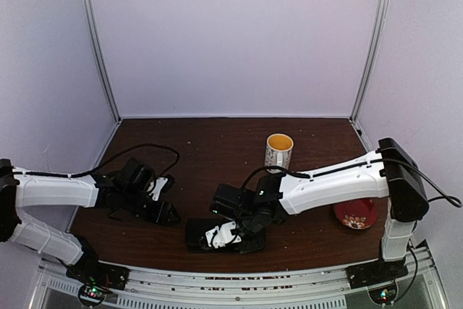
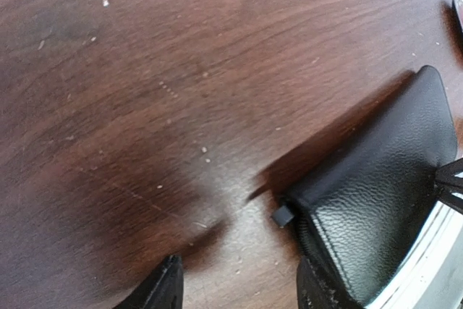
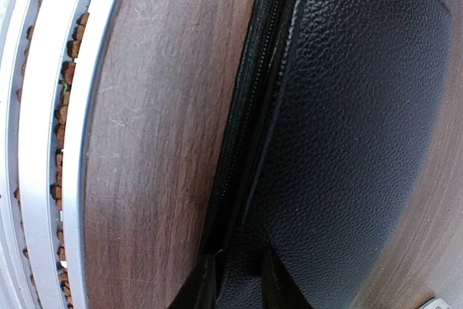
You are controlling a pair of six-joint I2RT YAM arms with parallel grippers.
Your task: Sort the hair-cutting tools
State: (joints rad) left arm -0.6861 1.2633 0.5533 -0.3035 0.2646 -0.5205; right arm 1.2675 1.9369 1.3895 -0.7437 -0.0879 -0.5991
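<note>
No hair-cutting tools show in any view. A black leather case (image 1: pixel 197 234) lies near the table's front edge. My right gripper (image 1: pixel 230 235) is down on it. In the right wrist view its two fingers stand close together (image 3: pixel 237 262), pinching the case (image 3: pixel 347 106) at the lid edge beside the zipper (image 3: pixel 249 106). My left gripper (image 1: pixel 170 213) hovers low just left of the case. It is open (image 2: pixel 239 269) over bare wood, and its right finger (image 2: pixel 311 284) is next to the case's corner (image 2: pixel 383 179) and the small zipper pull (image 2: pixel 283 216).
A white patterned mug (image 1: pixel 278 151) with a yellow inside stands behind the right arm. A red floral plate (image 1: pixel 356 213) lies at the right, partly under that arm. A metal rail (image 3: pixel 51 142) runs along the near table edge, close to the case.
</note>
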